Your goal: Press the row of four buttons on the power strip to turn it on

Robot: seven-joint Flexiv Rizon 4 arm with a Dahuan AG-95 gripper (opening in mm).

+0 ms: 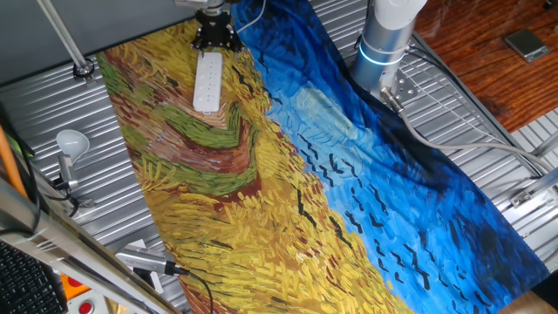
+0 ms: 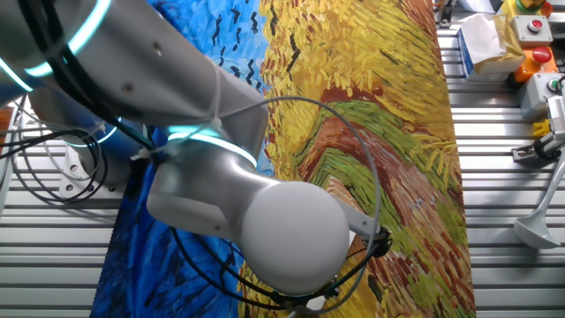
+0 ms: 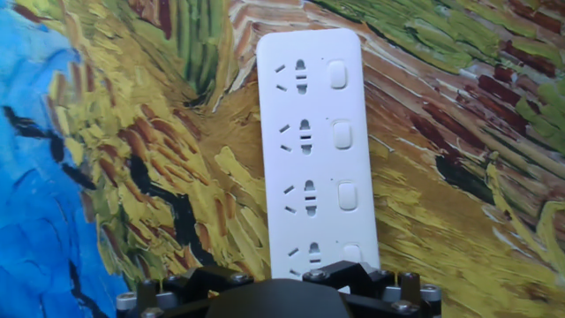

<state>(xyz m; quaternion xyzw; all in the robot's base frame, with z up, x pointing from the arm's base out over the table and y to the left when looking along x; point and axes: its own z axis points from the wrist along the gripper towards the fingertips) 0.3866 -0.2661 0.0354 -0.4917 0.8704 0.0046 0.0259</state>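
The white power strip (image 1: pixel 207 83) lies lengthwise on the yellow part of the painted cloth at the back of the table. In the hand view the power strip (image 3: pixel 313 150) fills the middle, and the row of four buttons (image 3: pixel 342 134) runs down its right side beside the sockets. My gripper (image 1: pixel 215 37) hovers over the strip's far end. The black hand body (image 3: pixel 274 300) shows at the bottom edge of the hand view, above the strip's nearest button (image 3: pixel 352 253). The open fingers are visible on either side of the hand body. In the other fixed view the arm (image 2: pixel 221 177) hides the strip.
A painted cloth (image 1: pixel 349 192) covers the slatted metal table (image 1: pixel 131 218). A white ladle is at the left edge. The arm's base (image 1: pixel 384 44) stands at the back right. Boxes with red buttons (image 2: pixel 530 35) sit beside the cloth.
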